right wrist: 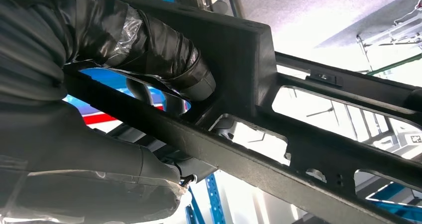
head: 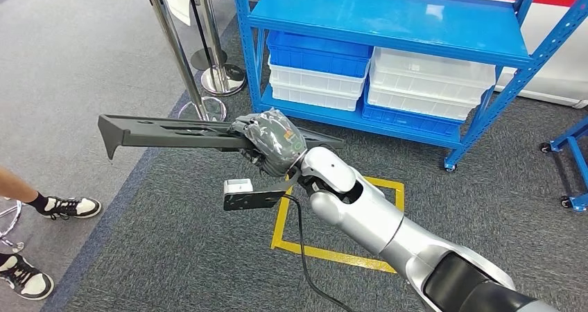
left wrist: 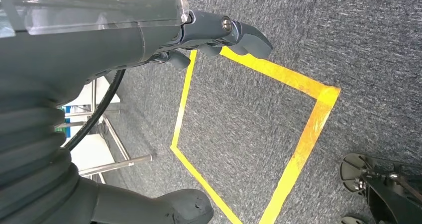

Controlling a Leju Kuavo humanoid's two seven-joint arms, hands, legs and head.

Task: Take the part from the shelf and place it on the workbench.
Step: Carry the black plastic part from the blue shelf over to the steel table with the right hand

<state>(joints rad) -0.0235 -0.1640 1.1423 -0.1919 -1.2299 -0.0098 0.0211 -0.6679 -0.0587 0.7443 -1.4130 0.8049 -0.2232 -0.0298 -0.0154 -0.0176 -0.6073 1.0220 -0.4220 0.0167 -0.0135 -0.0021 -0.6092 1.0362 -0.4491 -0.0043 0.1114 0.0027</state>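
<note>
The part [head: 166,130] is a long black plastic frame with open cut-outs, held roughly level above the carpet in front of the blue shelf [head: 416,21]. My right hand [head: 270,142] grips it near one end, and most of its length sticks out toward the left. In the right wrist view the fingers [right wrist: 164,59] wrap around a bar of the part [right wrist: 298,134]. My left hand [left wrist: 149,45] hangs over the floor with its fingers apart and nothing in it.
The shelf's lower level holds white bins [head: 430,83] and blue bins [head: 319,52]. Chrome stanchion posts [head: 184,62] stand to the left. A yellow tape square [head: 333,253] marks the carpet. A person's feet [head: 66,206] are at the far left. A blue wheeled frame [head: 572,152] stands at the right.
</note>
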